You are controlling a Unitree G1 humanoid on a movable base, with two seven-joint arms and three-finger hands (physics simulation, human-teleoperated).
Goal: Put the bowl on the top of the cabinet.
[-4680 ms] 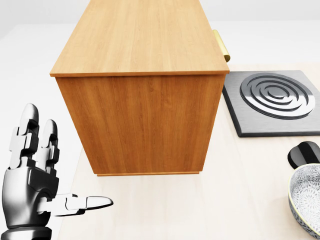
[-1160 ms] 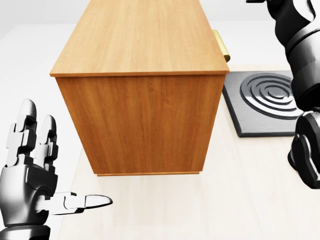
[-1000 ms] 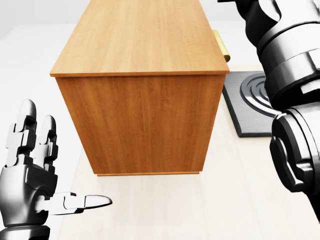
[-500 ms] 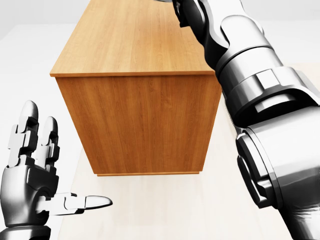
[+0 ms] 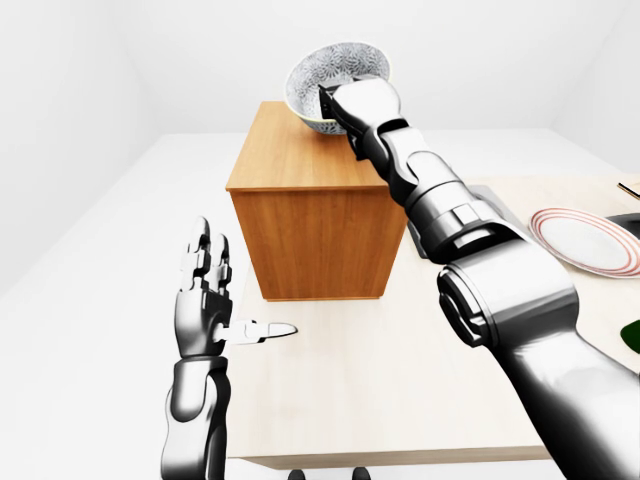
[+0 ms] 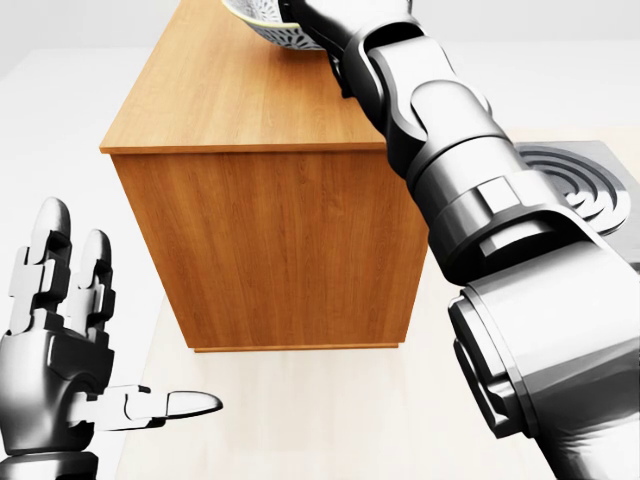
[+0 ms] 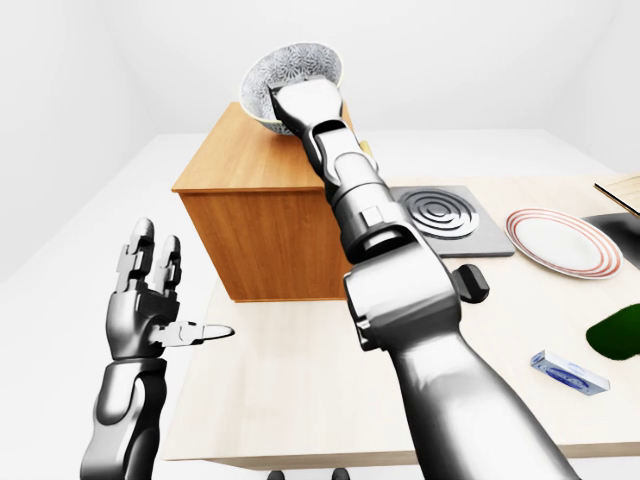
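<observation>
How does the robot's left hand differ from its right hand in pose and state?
The left hand is open and empty, fingers up, low beside the light wooden table; the right hand is raised, gripping the patterned ceramic bowl over the brown wooden cabinet. Both are silver-grey metal.

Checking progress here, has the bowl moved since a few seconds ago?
Yes. The bowl has gone from the head view's lower right to above the cabinet top, held by the right hand.

Readable text: you have none in any view.
Small blue-and-white box (image 7: 568, 372), on the table right of the cabinet (image 7: 262, 218): its print is too small for you to read.
</observation>
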